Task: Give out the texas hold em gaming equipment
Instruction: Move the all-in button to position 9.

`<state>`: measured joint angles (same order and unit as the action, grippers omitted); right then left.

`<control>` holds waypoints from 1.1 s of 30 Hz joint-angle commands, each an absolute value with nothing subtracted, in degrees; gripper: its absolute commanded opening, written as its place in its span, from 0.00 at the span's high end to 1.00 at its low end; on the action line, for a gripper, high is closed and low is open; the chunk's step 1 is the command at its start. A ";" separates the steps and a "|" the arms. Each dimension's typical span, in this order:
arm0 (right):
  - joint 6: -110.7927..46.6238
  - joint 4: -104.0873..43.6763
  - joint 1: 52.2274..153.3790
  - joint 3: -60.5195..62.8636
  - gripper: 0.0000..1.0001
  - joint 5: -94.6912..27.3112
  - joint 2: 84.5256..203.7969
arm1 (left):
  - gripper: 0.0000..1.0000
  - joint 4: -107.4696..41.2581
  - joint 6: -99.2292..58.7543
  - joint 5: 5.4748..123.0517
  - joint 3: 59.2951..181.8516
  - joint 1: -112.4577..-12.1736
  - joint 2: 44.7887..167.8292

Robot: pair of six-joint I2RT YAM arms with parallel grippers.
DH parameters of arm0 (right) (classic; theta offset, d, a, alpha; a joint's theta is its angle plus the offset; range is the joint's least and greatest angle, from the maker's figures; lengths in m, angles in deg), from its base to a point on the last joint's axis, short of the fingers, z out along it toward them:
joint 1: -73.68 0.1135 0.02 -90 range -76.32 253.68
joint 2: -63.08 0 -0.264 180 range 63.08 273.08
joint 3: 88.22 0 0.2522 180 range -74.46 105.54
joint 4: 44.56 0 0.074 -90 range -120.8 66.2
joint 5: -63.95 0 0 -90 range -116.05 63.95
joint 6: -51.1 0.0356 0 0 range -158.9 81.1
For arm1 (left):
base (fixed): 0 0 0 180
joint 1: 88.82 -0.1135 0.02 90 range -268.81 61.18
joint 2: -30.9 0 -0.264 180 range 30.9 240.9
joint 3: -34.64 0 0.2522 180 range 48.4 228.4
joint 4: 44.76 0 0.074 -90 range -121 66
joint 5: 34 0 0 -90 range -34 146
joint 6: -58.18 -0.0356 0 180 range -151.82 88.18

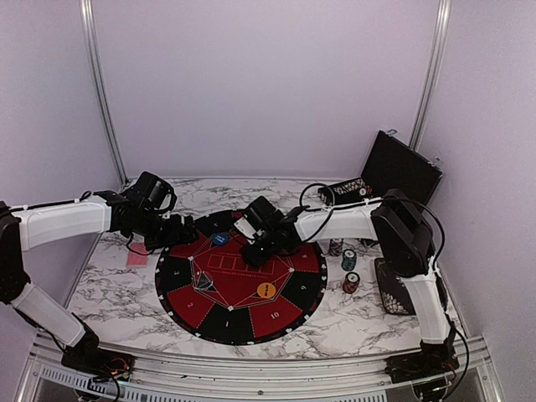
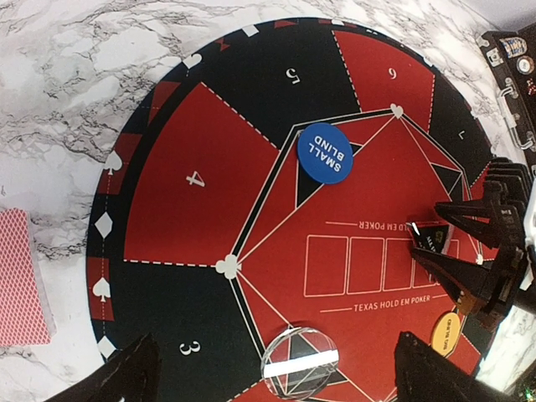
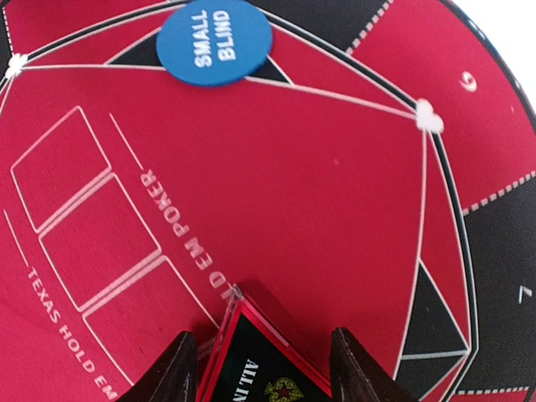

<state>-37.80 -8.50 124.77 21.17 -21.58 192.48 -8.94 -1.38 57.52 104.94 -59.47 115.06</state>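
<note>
Round felt-like poker mat [image 1: 209, 314], red and black sectors with white numerals, on a marble-patterned table [image 1: 109, 289]. Right gripper [image 3: 261, 356]: dark tapered fingers set at a medium gap, one on each side of a flat triangular "ALL IN" plaque [image 3: 260, 368] with a clear edge and black face; whether they press on it cannot be told. Beyond these jaws lies the glossy blue "SMALL BLIND" disc [image 3: 215, 40]. The left wrist view shows the orange disc [image 2: 445, 333], just beside the right fingers, a clear round disc [image 2: 300, 362] between the left fingertips, and red-backed cards [image 2: 21, 276] off the mat. Left gripper [image 2: 276, 373]: jaws spread wide, holding nothing. The top view alone shows striped chip stacks [image 1: 348, 260] in front of the right arm, which reaches forward with its wrist bent down.
</note>
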 commanded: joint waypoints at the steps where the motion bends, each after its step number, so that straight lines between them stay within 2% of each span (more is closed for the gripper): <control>1: -33.42 -5.92 123.19 16.06 0.49 -19.10 189.59 | 0.01 -9.73 -1.85 58.09 107.10 -59.72 116.35; 14: -28.56 -8.62 122.41 4.82 0.49 -20.07 182.92 | 0.01 -9.69 -1.85 58.55 107.91 -59.72 117.77; 33: -24.65 -8.57 122.55 0.12 0.49 -21.87 178.96 | 0.01 -10.50 -1.76 59.23 108.08 -59.64 118.61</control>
